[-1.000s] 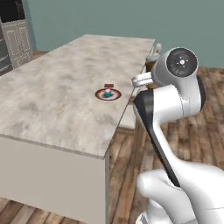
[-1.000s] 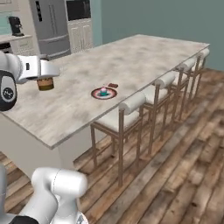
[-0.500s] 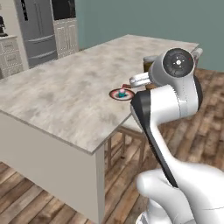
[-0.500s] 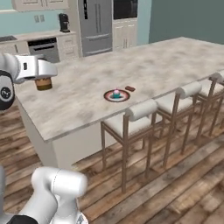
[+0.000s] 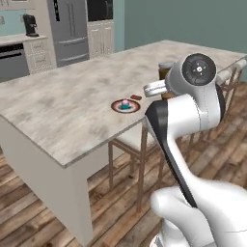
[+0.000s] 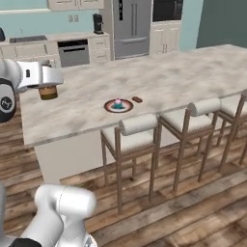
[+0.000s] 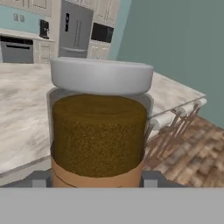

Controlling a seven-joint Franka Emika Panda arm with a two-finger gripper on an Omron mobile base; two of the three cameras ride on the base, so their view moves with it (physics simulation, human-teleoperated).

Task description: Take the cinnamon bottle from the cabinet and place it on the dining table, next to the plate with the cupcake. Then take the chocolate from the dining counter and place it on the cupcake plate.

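**A:** Left base view first. Your arm rises at the lower right, and the cinnamon bottle [image 5: 165, 69] peeks out behind the wrist, carried in the air above the near edge of the dining table [image 5: 72, 111]. The plate [image 5: 125, 106] sits left of it and lower down, cupcake [image 5: 125, 103] in the middle, chocolate [image 5: 136, 97] just beside the rim on the far side.

**B:** And what's the hand doing?

**A:** Right base view answers that. The gripper [image 6: 48, 86] is closed part-way around the bottle [image 6: 48, 92], which hangs upright under the white hand, over the table's left end. The plate [image 6: 118, 105] lies well off to its right across bare marble, so that's your direction of travel, then down. Nothing stands between them. The stools [image 6: 137, 126] line the near side, below the tabletop, out of the path I'd judge.

**B:** Anything close-up?

**A:** Hand view: the jar [image 7: 100, 127] sits right against the camera, grey lid up, brown powder showing through, long axis vertical. Marble stretches behind it, with a steel fridge [image 7: 75, 29] and a coffee machine [image 7: 44, 28] far back. Watch the chocolate when you set down: pick the plate's open side.
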